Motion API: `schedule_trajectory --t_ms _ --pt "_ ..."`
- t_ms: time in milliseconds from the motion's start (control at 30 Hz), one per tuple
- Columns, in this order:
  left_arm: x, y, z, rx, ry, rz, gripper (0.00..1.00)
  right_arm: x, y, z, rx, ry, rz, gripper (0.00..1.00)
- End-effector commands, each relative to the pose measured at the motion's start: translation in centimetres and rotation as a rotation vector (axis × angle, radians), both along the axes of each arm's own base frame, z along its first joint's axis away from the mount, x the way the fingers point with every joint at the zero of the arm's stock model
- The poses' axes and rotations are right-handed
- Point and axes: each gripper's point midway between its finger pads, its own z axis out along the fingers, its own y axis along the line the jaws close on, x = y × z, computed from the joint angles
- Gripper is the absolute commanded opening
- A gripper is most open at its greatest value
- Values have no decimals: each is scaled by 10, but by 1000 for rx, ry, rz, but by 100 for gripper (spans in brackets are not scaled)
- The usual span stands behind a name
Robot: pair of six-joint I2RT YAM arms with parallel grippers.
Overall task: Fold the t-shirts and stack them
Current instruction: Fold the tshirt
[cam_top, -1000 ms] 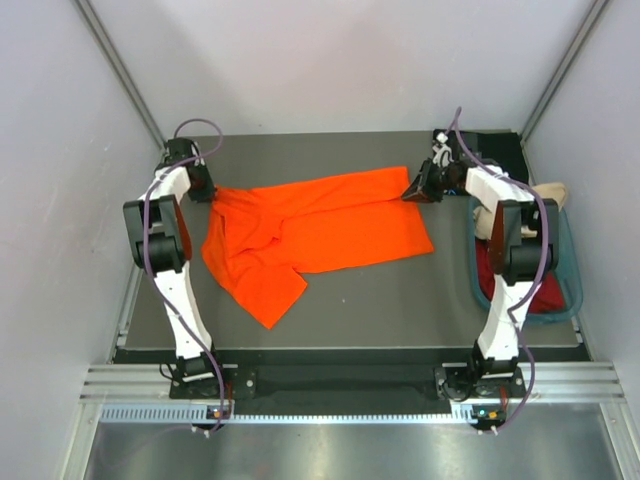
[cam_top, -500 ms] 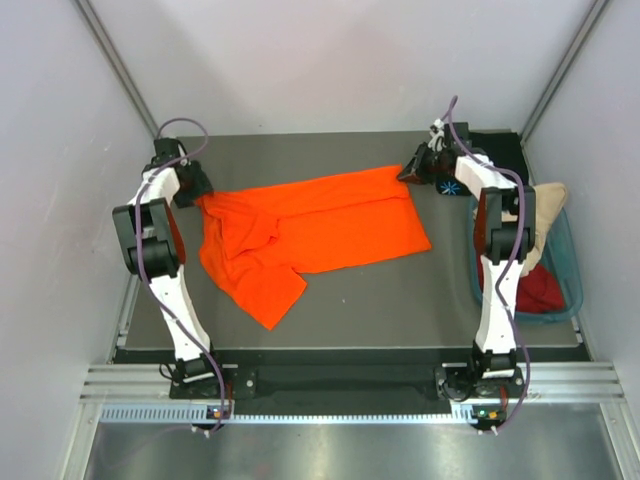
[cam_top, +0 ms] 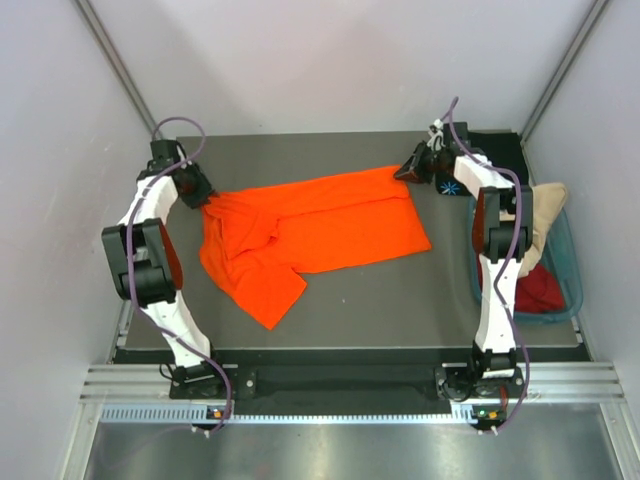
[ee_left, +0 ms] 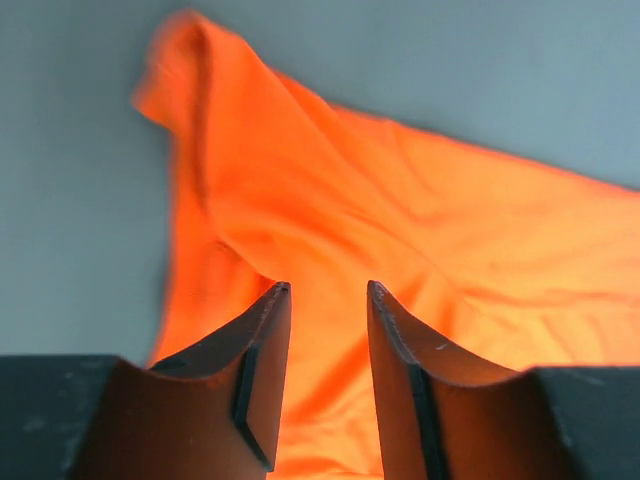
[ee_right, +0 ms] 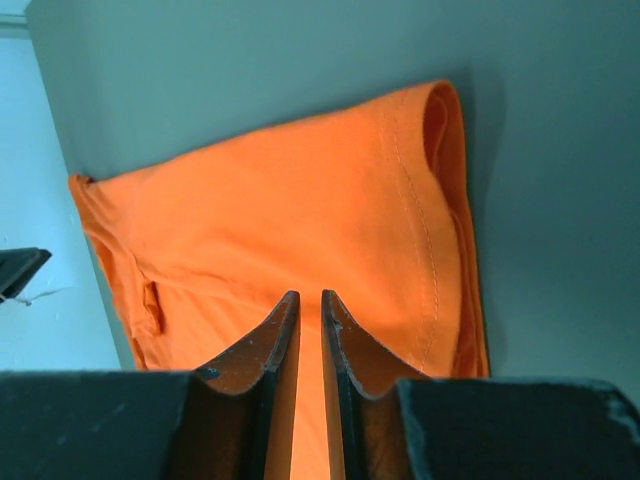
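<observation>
Grey table top (cam_top: 350,300) carries the work. Orange t-shirt (cam_top: 320,225) lies rumpled across it, stretched between the two pincers. Its far right corner lies just ahead of the right pincer (cam_top: 405,173), whose jaws are nearly together with no cloth between them. Its left corner lies just ahead of the left pincer (cam_top: 200,192), whose jaws stand apart, with cloth showing through the gap. Right of the right pincer and nearer the bases, a teal tub (cam_top: 572,290) holds a beige t-shirt (cam_top: 545,215) and a dark red t-shirt (cam_top: 540,290). Just beside that pincer's right lies a black t-shirt (cam_top: 495,150) with a light-blue star mark (cam_top: 450,187).
</observation>
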Motion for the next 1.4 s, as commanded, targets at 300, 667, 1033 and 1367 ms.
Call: schedule_trajectory --t_ms 300,667,1033,1367 --pt "-40 -3 -90 27 299 48 31 -31 -12 -41 -48 62 28 14" --pt "-51 1 26 271 111 33 67 -37 -30 2 -184 27 26 17" --pt "-190 -121 30 236 140 -167 66 -102 -21 69 -252 -43 73 28" --pt "-266 -136 6 13 151 -50 62 -183 -11 33 -291 10 183 33"
